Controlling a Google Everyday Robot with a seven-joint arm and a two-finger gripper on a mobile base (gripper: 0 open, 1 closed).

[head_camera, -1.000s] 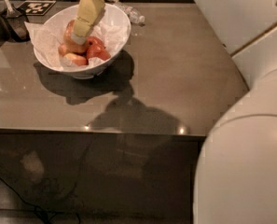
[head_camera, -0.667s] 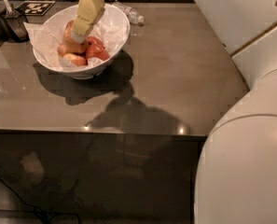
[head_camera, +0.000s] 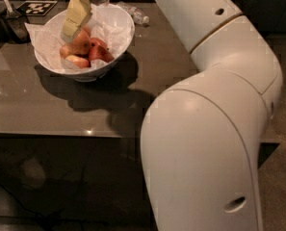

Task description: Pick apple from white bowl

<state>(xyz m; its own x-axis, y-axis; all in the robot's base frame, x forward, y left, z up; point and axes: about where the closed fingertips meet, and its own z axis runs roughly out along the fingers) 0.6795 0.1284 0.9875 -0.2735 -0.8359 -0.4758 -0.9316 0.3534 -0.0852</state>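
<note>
The white bowl (head_camera: 119, 14), lined with crumpled white paper, stands at the table's far left. It holds several apples. The apple (head_camera: 81, 44), pale yellow-orange with a red blush, lies at the bowl's middle left, with smaller red apples (head_camera: 100, 51) to its right and a pale one in front. My gripper (head_camera: 68, 34), cream-coloured, reaches down into the bowl from above. Its tip is at the upper left side of the apple and hides part of it.
My big white arm (head_camera: 205, 129) fills the right half of the view and hides the table's right side. A clear plastic bottle (head_camera: 135, 13) lies behind the bowl. A black-and-white marker tag (head_camera: 36, 7) and a dark container (head_camera: 10, 20) stand at the far left. The brown table (head_camera: 46, 105) ends at its front edge below.
My gripper has shifted a little to the left inside the bowl. My arm's elbow has swung in and now covers much more of the right side.
</note>
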